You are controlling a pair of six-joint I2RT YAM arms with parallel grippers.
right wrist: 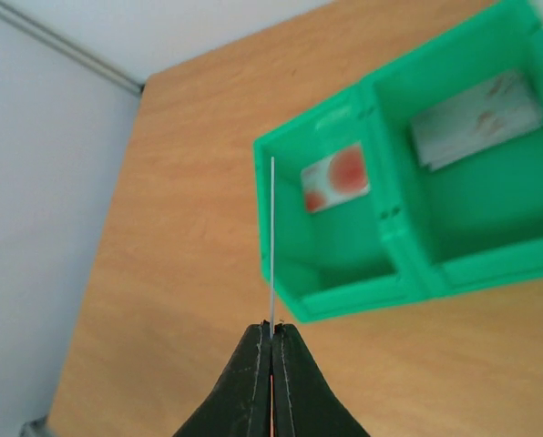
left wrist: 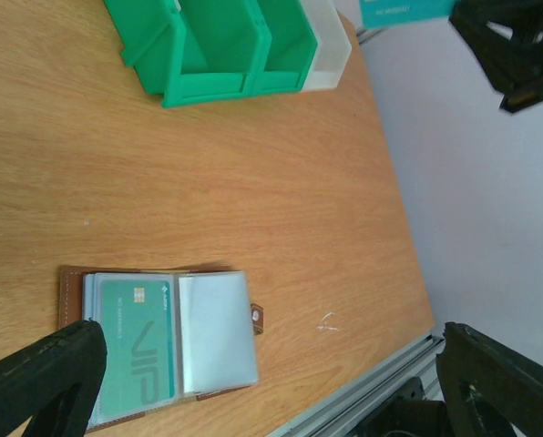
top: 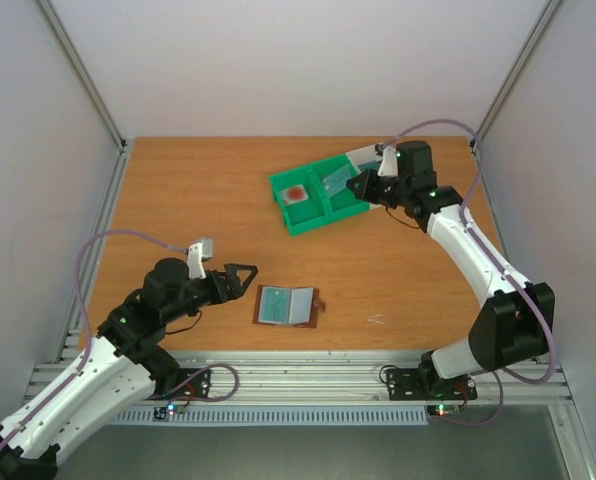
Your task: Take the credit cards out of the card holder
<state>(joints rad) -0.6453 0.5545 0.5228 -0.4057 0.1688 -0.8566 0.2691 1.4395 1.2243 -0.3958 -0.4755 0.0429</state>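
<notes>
The brown card holder (top: 288,306) lies open on the table near the front edge. In the left wrist view a teal credit card (left wrist: 135,341) sits in the left pocket of the card holder (left wrist: 215,332); the right pocket looks bare. My left gripper (top: 240,278) hangs open just left of it, with a finger (left wrist: 44,378) showing on each side of it in that view. Far back, my right gripper (right wrist: 271,326) is shut on a thin credit card (right wrist: 271,246) seen edge-on, by the green bin (right wrist: 344,296). A whitish card with pink-red marks (right wrist: 476,121) lies in that bin's right compartment.
The green two-compartment bin (top: 318,218) stands at the back centre with a white bin (top: 363,158) at its right end. A red-spotted tile (right wrist: 337,176) lies in the green bin's left compartment. A metal rail (top: 308,365) runs along the table's near edge.
</notes>
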